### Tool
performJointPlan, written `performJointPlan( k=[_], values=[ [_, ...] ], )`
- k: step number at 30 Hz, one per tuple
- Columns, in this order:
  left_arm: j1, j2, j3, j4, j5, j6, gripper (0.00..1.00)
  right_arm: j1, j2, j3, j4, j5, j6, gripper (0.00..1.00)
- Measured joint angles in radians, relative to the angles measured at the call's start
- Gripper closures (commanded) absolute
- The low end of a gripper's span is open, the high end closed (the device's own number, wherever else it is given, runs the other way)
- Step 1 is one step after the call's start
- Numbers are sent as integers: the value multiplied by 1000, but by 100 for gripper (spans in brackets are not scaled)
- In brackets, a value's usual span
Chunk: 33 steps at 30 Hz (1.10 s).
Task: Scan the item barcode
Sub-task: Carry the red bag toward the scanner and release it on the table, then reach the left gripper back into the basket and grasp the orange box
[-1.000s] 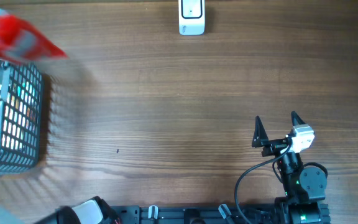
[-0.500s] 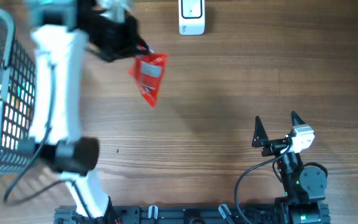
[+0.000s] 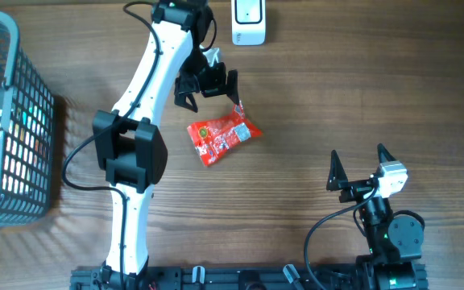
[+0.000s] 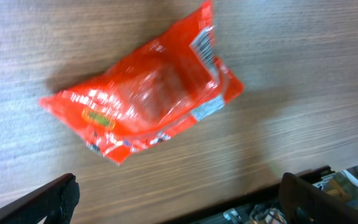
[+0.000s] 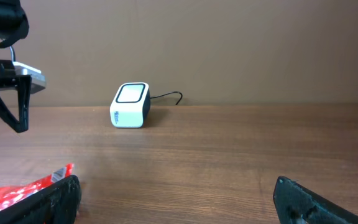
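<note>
Both left gripper and right gripper gape, red packet loose mid-frame; I fear a careless pinch hiding its barcode.

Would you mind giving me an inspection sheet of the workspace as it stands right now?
Surface: wooden table, no spills seen.
Job's things: red packet lies flat mid-table, unheld, white label patches facing up; white scanner stands at the far edge, apart from it.
Clutter: wire basket at the left edge, holding packaged goods.
Grippers: left gripper open, above the packet's far end; right gripper open, empty, near its base.
Cables: black cable loops beside the right arm; thin scanner lead trails behind the scanner.
Surroundings: plain brown wall behind the table.
</note>
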Motion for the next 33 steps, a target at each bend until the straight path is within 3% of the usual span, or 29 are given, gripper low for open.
performJointPlan(
  k=[5, 9, 15, 17, 20, 24, 33],
  values=[
    [70, -40, 64, -25, 0, 0, 0, 0, 0, 0, 0, 0, 0, 0],
    [211, -184, 158, -21, -2, 0, 0, 0, 0, 0, 0, 0, 0, 0],
    [540, -468, 238, 1, -117, -68, 0, 0, 0, 0, 0, 0, 0, 0],
    [747, -555, 246, 3, -153, -117, 0, 0, 0, 0, 0, 0, 0, 0],
    [1013, -578, 246, -7, -176, -149, 0, 0, 0, 0, 0, 0, 0, 0],
    [1202, -541, 234, -24, -183, -187, 0, 0, 0, 0, 0, 0, 0, 0],
    [1254, -372, -8, 42, -180, -208, 0, 0, 0, 0, 0, 0, 0, 0]
  ],
)
